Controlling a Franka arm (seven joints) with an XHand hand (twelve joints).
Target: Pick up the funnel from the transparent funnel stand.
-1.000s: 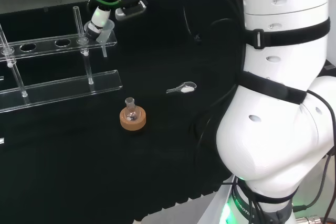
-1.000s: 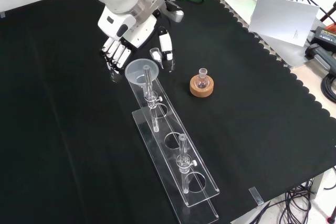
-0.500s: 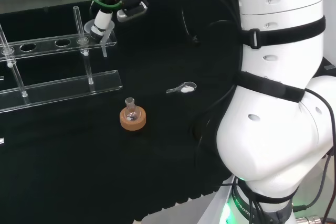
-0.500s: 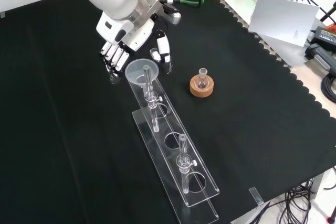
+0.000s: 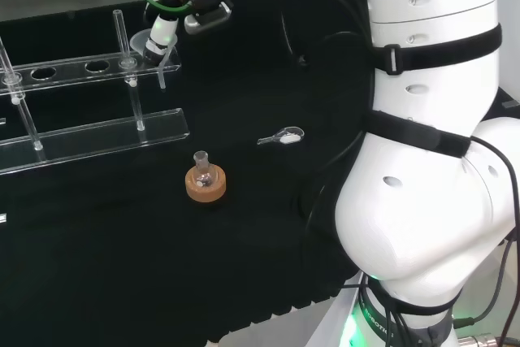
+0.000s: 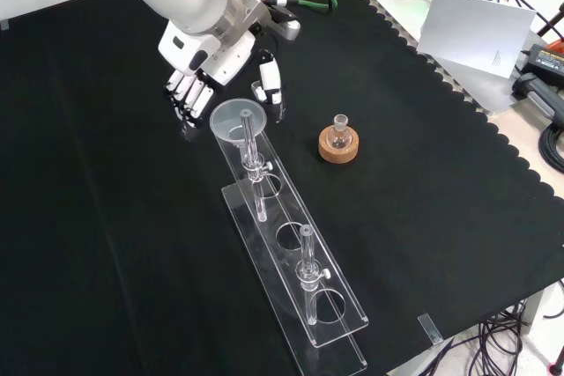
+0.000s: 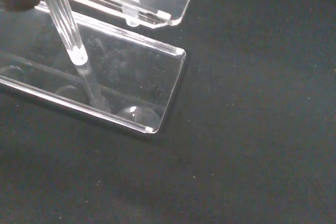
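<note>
Clear funnel (image 6: 236, 119) sits at stand (image 6: 339, 316) end; hand (image 6: 214, 53) flanks it, fingers uncurled, gripping nothing.

No readable text, labels, numbers or signs on anything here. The sheet of paper (image 6: 477, 31), up and to the right of the cork ring (image 6: 338, 147) in the front view, looks blank. Print on the arm's white links (image 5: 431, 119), right of the cork ring in the head view, is too small to make out.
</note>
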